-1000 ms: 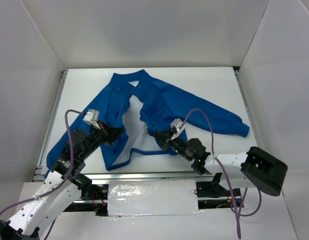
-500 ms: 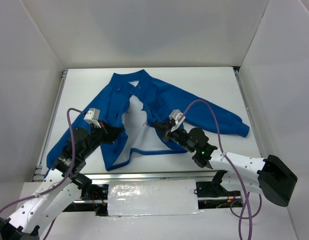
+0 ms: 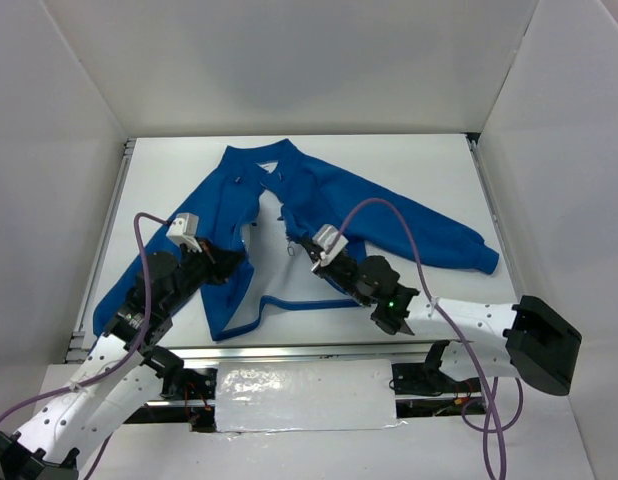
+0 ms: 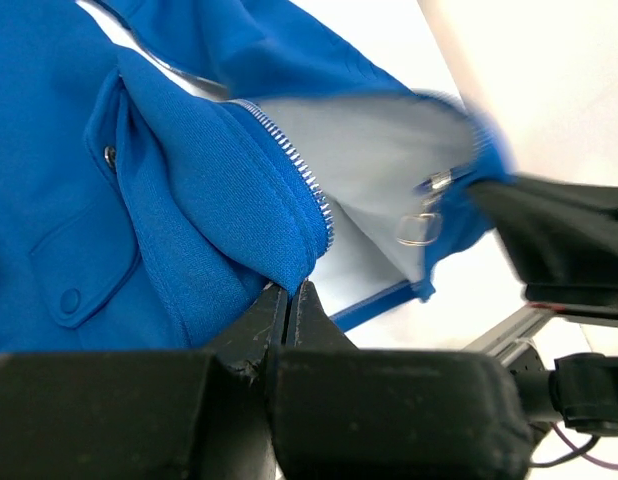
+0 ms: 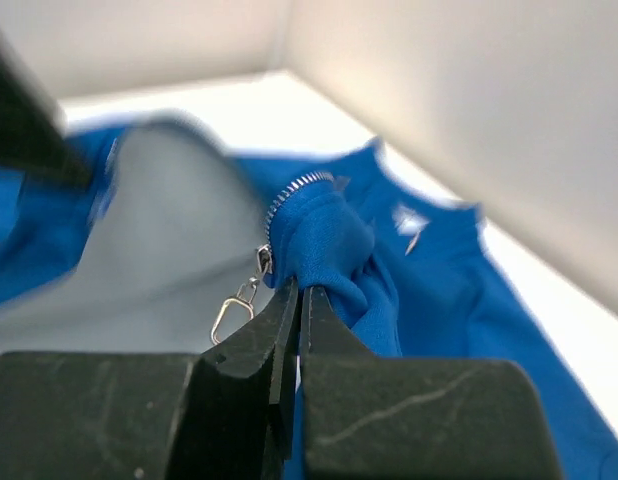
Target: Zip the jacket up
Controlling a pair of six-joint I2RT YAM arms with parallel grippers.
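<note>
The royal-blue jacket (image 3: 334,200) lies on the white table with its front open and the white lining showing. My left gripper (image 3: 232,265) is shut on the left front edge, pinching blue fabric (image 4: 279,255) just below the silver zipper teeth (image 4: 289,165). My right gripper (image 3: 301,248) is shut on the bunched right front edge (image 5: 324,250), lifted off the table. The zipper slider with its ring pull (image 5: 232,308) dangles just left of the right gripper's jaws. In the left wrist view the ring pull (image 4: 419,226) hangs across the gap.
Metal rails run along the table's left edge (image 3: 111,230) and right edge (image 3: 492,215). White walls enclose three sides. The jacket's right sleeve (image 3: 459,245) stretches toward the right rail. A foil-covered strip (image 3: 304,395) lies between the arm bases.
My right gripper has carried the right front edge upward and slightly away from the bases. The left gripper has barely moved.
</note>
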